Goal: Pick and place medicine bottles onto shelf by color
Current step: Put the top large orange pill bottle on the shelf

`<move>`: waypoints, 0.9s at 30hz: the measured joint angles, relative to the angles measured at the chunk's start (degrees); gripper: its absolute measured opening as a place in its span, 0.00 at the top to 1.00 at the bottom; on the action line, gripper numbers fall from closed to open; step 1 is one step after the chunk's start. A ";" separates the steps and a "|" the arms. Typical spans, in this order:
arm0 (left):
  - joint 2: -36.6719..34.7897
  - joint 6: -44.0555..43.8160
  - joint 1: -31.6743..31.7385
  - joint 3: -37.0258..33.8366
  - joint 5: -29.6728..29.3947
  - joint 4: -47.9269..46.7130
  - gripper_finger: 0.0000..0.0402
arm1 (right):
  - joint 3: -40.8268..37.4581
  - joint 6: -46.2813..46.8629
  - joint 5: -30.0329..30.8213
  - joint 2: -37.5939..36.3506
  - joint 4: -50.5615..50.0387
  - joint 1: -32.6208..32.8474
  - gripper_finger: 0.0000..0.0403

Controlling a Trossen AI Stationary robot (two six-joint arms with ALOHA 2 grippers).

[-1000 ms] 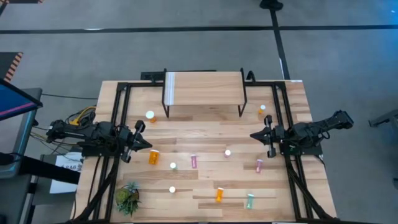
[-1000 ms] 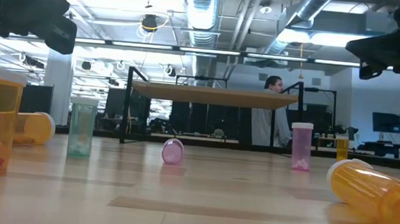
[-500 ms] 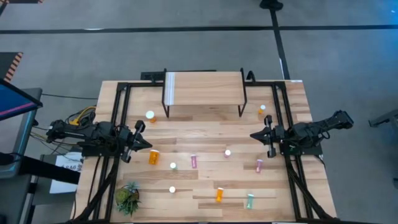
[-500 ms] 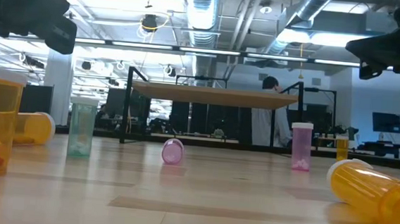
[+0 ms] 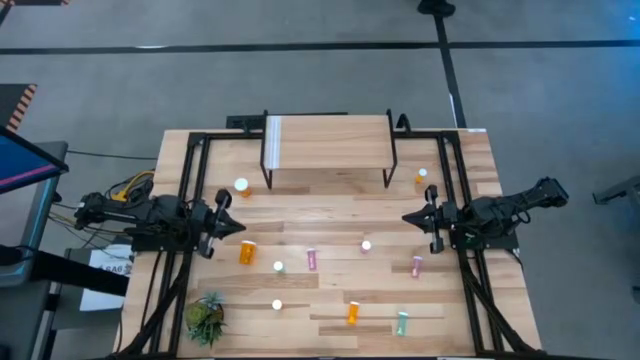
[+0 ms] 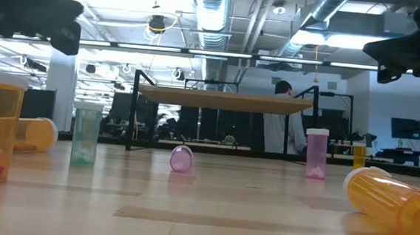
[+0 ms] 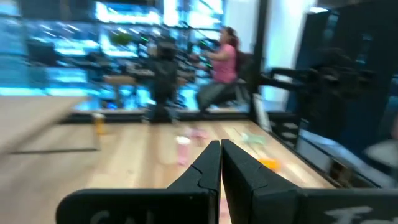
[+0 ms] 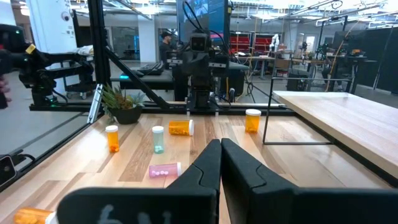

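The shelf (image 5: 328,140) stands on thin black legs at the table's far middle, its top bare. Medicine bottles are scattered over the table. An orange one (image 5: 247,251) lies near my left gripper. A pink one (image 5: 312,260) lies mid-table and another pink one (image 5: 416,265) is nearer my right gripper. An orange one (image 5: 352,313) and a green one (image 5: 402,322) sit toward the near edge. My left gripper (image 5: 243,227) hovers shut at the table's left side, holding nothing. My right gripper (image 5: 405,217) hovers shut at the right side, also holding nothing.
A small potted plant (image 5: 205,318) sits at the near left corner. One orange bottle (image 5: 423,178) stands beside the shelf's right leg and another (image 5: 241,186) left of the shelf. Black frame rails (image 5: 190,200) run along both table sides. A person (image 6: 280,126) stands beyond the table.
My left gripper has turned a little at the wrist while staying in place and staying shut. No bottle has moved.
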 joint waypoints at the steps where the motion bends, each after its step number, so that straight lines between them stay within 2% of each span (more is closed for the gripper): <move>1: -0.02 -0.08 0.00 0.00 -1.44 0.79 1.00 | 0.02 -0.02 0.00 -0.02 0.00 0.01 0.92; 6: -0.02 -2.82 0.00 0.00 -7.33 5.02 1.00 | 0.00 -0.02 0.00 0.00 0.00 0.00 0.92; 11: -0.02 -1.41 0.02 0.00 -12.24 8.10 1.00 | 0.00 0.00 0.00 -0.02 0.00 0.00 0.92; 27: -0.02 -1.62 0.00 0.00 -13.46 7.69 1.00 | 0.00 -0.01 0.00 -0.02 0.00 0.00 0.92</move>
